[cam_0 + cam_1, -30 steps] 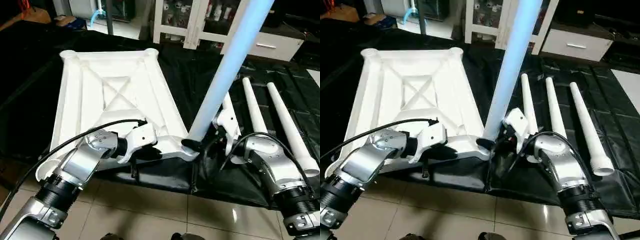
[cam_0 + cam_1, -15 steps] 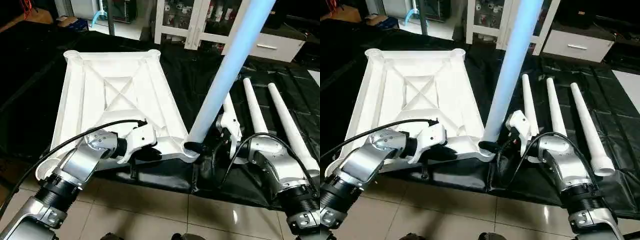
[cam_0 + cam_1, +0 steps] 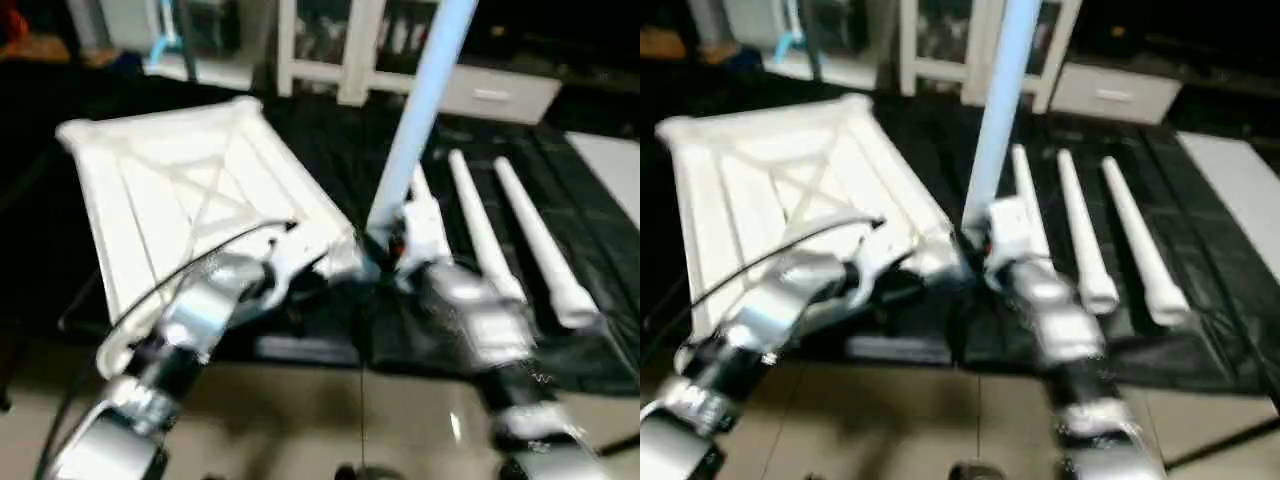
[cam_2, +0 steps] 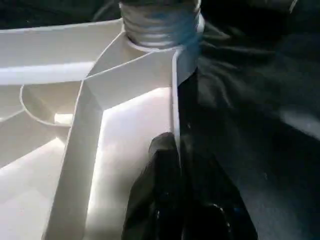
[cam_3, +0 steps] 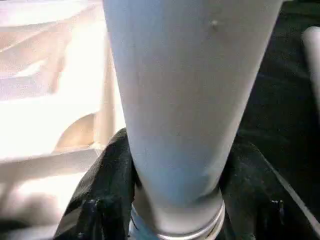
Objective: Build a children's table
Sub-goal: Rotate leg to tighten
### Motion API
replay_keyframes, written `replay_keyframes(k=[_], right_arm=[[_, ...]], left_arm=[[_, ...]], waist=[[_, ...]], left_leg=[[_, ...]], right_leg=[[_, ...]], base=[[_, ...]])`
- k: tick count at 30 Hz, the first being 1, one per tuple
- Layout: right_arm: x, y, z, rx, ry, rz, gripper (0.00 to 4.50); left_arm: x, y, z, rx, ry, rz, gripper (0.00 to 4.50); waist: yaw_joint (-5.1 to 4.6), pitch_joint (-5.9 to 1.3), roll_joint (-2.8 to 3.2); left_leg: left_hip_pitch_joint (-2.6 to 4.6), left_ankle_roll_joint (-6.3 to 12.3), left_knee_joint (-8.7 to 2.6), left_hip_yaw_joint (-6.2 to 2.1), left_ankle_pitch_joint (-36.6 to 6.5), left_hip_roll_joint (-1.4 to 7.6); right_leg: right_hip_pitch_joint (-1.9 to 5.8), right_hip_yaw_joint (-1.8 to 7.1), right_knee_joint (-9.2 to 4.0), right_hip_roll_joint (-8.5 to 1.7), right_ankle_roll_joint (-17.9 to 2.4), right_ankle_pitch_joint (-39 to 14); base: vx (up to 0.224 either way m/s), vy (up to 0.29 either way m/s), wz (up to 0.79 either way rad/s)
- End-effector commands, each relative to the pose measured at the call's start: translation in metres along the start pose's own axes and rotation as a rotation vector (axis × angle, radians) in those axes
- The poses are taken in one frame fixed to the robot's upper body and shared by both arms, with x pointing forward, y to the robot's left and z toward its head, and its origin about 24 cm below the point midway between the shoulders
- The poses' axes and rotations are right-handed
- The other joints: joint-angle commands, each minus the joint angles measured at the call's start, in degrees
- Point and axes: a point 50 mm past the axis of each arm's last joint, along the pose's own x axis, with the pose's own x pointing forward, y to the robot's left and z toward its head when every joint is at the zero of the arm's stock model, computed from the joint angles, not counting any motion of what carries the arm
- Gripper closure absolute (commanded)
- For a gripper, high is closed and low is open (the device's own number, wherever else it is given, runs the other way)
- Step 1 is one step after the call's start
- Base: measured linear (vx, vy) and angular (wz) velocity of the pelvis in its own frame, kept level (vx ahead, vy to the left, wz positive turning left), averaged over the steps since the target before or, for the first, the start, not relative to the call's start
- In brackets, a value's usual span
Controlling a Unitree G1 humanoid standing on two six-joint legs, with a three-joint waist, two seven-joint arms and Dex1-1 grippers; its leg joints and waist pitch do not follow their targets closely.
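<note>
A tiled floor (image 3: 300, 410) lies nearest, then a black sheet (image 3: 600, 250) under the work. Beyond stands a white cabinet (image 3: 330, 50). Three loose legs (image 3: 1085, 235) lie on the sheet beside the right gripper (image 5: 172, 190), on its outer side. The upturned table top (image 3: 170, 190) lies past the left gripper (image 4: 177, 165), whose two black fingers pinch the top's thin side wall near a corner socket (image 4: 160, 25). The right gripper's fingers (image 5: 107, 190) clasp both sides of an upright leg (image 3: 415, 120), just above its threaded end, standing at that near corner.
</note>
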Motion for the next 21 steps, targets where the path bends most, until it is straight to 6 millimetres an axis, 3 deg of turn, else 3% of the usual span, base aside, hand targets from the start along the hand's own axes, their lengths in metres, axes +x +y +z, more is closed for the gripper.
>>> replay_keyframes(k=[1,3,4,5,6,8,9,10,12,15,16,19,21], right_arm=[[-0.002,-0.019,-0.015,0.019,0.052,-0.225,2.53],[0.000,-0.013,-0.013,0.018,0.043,-0.208,2.54],[0.001,-0.004,-0.009,0.005,0.020,-0.147,2.54],[0.002,-0.002,-0.006,0.001,0.006,-0.122,2.54],[0.002,0.003,0.001,-0.009,-0.034,-0.042,2.54],[-0.003,0.008,0.011,-0.008,-0.106,0.091,1.85],[-0.003,0.008,0.011,-0.008,-0.106,0.091,1.85],[-0.008,0.005,0.020,0.022,-0.165,0.136,1.74],[-0.013,-0.003,0.022,0.040,-0.188,0.142,1.46],[-0.022,-0.025,0.021,0.007,-0.185,0.173,1.37],[-0.024,-0.031,0.021,0.007,-0.185,0.190,1.27],[-0.037,-0.046,0.021,-0.012,-0.117,0.352,1.00],[-0.042,-0.050,0.019,-0.069,-0.090,0.416,0.94]], left_arm=[[0.007,-0.007,-0.018,-0.028,0.095,-0.020,4.50],[0.007,-0.007,-0.017,-0.029,0.094,-0.022,4.50],[0.006,-0.007,-0.016,-0.025,0.092,-0.025,4.50],[0.006,-0.006,-0.017,-0.024,0.092,-0.024,4.50],[0.004,-0.004,-0.018,-0.020,0.094,-0.020,4.50],[0.001,-0.003,-0.020,0.004,0.093,-0.028,4.50],[0.001,-0.003,-0.020,0.004,0.093,-0.028,4.50],[-0.003,-0.001,-0.022,0.045,0.081,-0.044,4.50],[-0.006,-0.001,-0.023,0.086,0.070,-0.067,4.50],[-0.014,-0.001,-0.026,0.152,0.057,-0.127,4.50],[-0.017,-0.003,-0.027,0.171,0.047,-0.164,4.50],[-0.029,-0.011,-0.034,0.198,0.051,-0.280,4.50],[-0.031,-0.013,-0.037,0.202,0.057,-0.307,4.50]], waist=[[-1.09,-3.00,1.84],[-1.20,-2.77,2.08],[-1.39,-2.43,2.11],[-1.40,-2.44,2.10],[-1.60,-2.33,1.92],[-1.67,-2.35,1.93],[-1.73,-2.39,1.92],[-1.66,-2.51,1.95],[-1.57,-2.57,2.03],[-1.29,-2.66,1.87],[-0.96,-2.78,1.72],[-0.34,-2.86,1.68],[0.05,-2.96,1.72]], left_leg=[[0.88,-2.63,-5.16,-1.27,-34.1,0.40],[1.11,-2.38,-5.58,-1.50,-36.6,0.71],[1.86,-2.15,-5.74,-1.67,-39.5,0.81],[1.95,-2.01,-5.66,-1.62,-39.7,0.68],[1.93,-1.79,-5.45,-1.52,-39.2,0.42],[1.62,-1.34,-5.27,-1.47,-38.0,0.26],[1.40,-1.15,-5.28,-1.49,-37.4,0.26],[0.79,-0.76,-5.42,-1.47,-35.2,0.34],[0.46,-0.70,-5.54,-1.45,-33.7,0.45],[0.79,-0.35,-5.41,-1.04,-32.2,0.58],[0.89,0.24,-5.35,-0.53,-30.1,0.56],[0.18,1.23,-5.65,-0.12,-25.5,1.07],[0.65,1.35,-5.50,0.32,-24.5,1.13]], right_leg=[[1.94,-0.49,-5.99,-2.41,-2.4,-35.8],[2.09,-0.94,-6.16,-2.28,-3.1,-33.1],[2.02,-1.48,-6.46,-2.44,-4.0,-31.2],[1.98,-1.48,-6.62,-2.54,-4.0,-31.3],[1.81,-1.54,-6.88,-2.79,-3.8,-32.9],[2.09,-1.78,-7.23,-3.23,-3.1,-35.1],[2.24,-1.78,-7.25,-3.39,-3.0,-35.3],[2.51,-1.45,-7.00,-3.78,-3.6,-33.9],[2.48,-1.09,-6.62,-3.85,-4.2,-33.0],[2.17,-0.58,-6.30,-3.73,-5.8,-30.6],[1.99,-0.11,-6.19,-3.77,-7.3,-28.4],[2.63,0.50,-5.03,-3.52,-8.9,-23.7],[2.18,0.84,-4.82,-3.38,-9.8,-22.1]], base=[[0.000,0.000,0.00],[0.000,0.000,0.00],[0.000,0.000,0.00],[0.000,0.000,0.00],[0.000,0.000,0.00],[0.000,0.000,0.00],[0.000,0.000,0.00],[0.000,0.000,0.00],[0.000,0.000,0.00],[0.000,0.000,0.00],[0.000,0.000,0.00],[0.000,0.000,0.00],[0.000,0.000,0.00]])
